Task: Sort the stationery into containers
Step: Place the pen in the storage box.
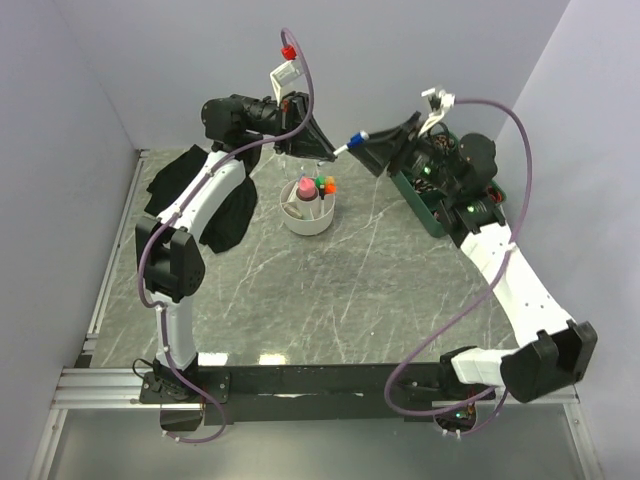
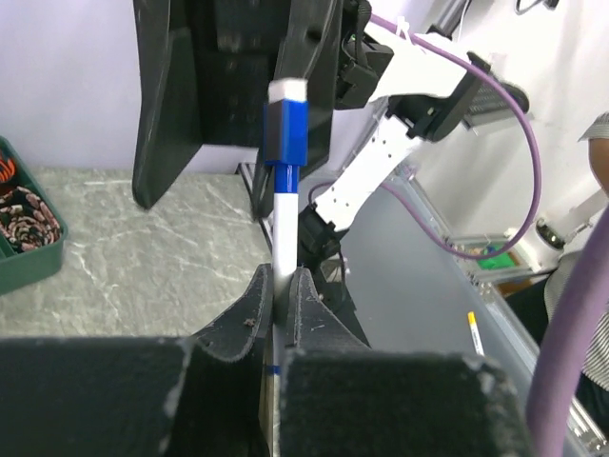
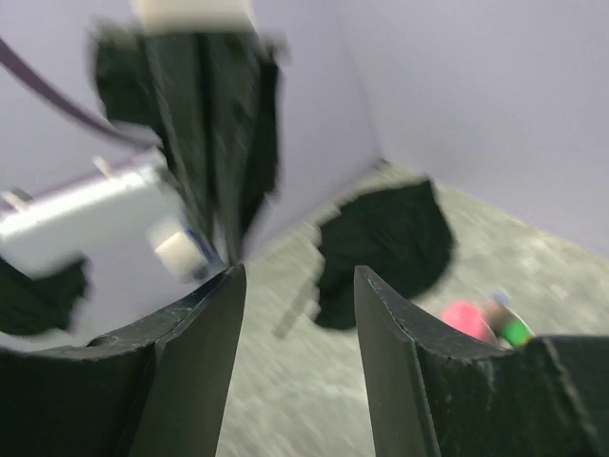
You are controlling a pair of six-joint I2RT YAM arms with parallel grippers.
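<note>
My left gripper (image 1: 326,150) (image 2: 283,278) is shut on a thin white pen with a blue cap (image 1: 347,146) (image 2: 284,133), held up in the air above the round white bowl (image 1: 308,222). The bowl holds a pink-capped bottle (image 1: 305,187) (image 3: 465,319) and orange (image 1: 320,182) and green (image 1: 328,186) (image 3: 517,332) highlighters. My right gripper (image 1: 369,152) (image 3: 299,284) is open and faces the left one. The pen's capped end (image 3: 177,253) lies just outside its left fingertip, with nothing between the jaws. The black fabric bag (image 1: 198,190) (image 3: 385,236) lies at the back left.
A dark green tray (image 1: 428,212) (image 2: 29,259) with patterned items stands at the right, under my right wrist. Purple walls close the table at the back and on both sides. The right wrist view is blurred.
</note>
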